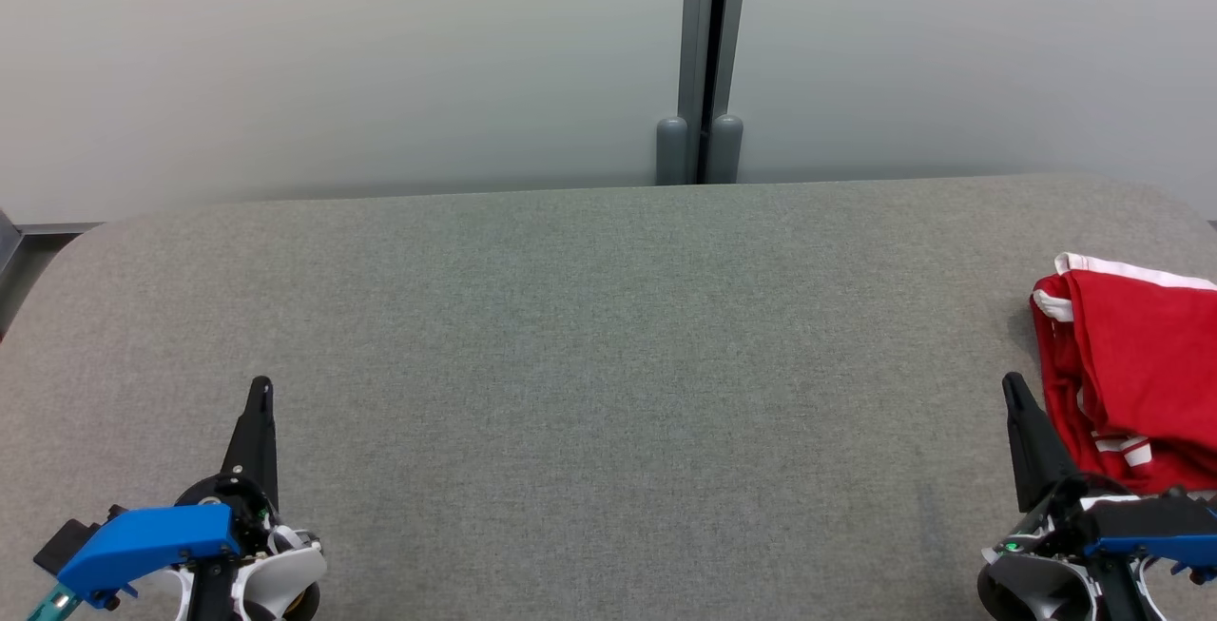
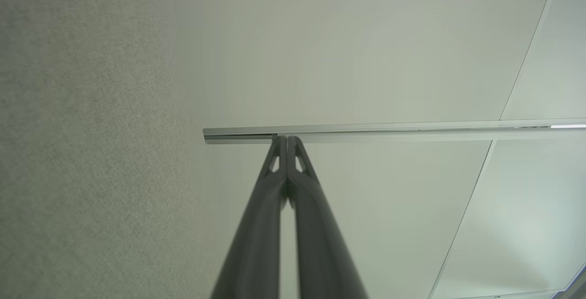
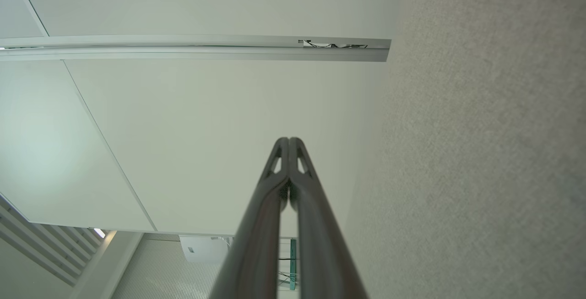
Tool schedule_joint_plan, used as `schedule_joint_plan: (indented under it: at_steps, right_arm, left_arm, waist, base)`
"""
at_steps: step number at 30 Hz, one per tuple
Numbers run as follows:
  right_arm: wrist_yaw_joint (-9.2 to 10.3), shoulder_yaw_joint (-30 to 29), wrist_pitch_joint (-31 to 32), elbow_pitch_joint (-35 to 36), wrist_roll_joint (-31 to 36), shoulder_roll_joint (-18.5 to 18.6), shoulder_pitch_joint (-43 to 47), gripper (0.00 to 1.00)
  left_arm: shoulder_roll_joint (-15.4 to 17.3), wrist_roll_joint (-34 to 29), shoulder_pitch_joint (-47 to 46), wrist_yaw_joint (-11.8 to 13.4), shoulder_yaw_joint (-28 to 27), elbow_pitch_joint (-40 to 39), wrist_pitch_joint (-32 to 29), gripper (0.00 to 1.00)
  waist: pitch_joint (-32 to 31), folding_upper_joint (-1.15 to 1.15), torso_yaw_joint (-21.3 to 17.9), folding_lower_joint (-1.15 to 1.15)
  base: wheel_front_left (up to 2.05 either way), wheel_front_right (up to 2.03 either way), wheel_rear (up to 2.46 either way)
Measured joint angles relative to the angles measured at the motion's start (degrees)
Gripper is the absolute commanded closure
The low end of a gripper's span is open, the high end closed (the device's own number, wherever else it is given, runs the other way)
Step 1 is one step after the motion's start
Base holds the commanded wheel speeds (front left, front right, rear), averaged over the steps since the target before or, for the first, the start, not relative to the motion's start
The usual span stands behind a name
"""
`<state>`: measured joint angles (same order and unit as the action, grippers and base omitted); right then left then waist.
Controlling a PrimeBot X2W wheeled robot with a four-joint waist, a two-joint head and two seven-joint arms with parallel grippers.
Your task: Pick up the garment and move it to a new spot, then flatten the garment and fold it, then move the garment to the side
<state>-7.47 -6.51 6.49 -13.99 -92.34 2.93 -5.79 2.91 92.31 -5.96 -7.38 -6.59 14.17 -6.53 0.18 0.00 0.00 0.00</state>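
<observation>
The garment (image 1: pixel 1136 364), red with white trim, lies folded at the right edge of the grey table (image 1: pixel 589 336), partly cut off by the head view's border. My right gripper (image 1: pixel 1012 383) stands just left of it at the lower right, shut and empty, its tips (image 3: pixel 289 140) pressed together in the right wrist view. At the lower left my left gripper (image 1: pixel 260 385) rests over bare fabric, far from the garment. Its two fingers (image 2: pixel 287 139) also meet at the tips, holding nothing.
A pale wall panel runs behind the table, split by a grey vertical post (image 1: pixel 702 60) at the far edge. The table's rounded left corner (image 1: pixel 67 250) drops off to the floor.
</observation>
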Motion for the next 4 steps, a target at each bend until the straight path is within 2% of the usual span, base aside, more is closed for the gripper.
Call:
schedule_joint_plan:
  at_steps: [4]
  right_arm:
    - [0.0,0.0,0.0,0.0,0.0,0.0,0.0,1.0]
  left_arm:
    - [0.0,0.0,0.0,0.0,0.0,0.0,0.0,1.0]
  waist:
    - [0.0,0.0,0.0,0.0]
  base:
    - [0.0,0.0,0.0]
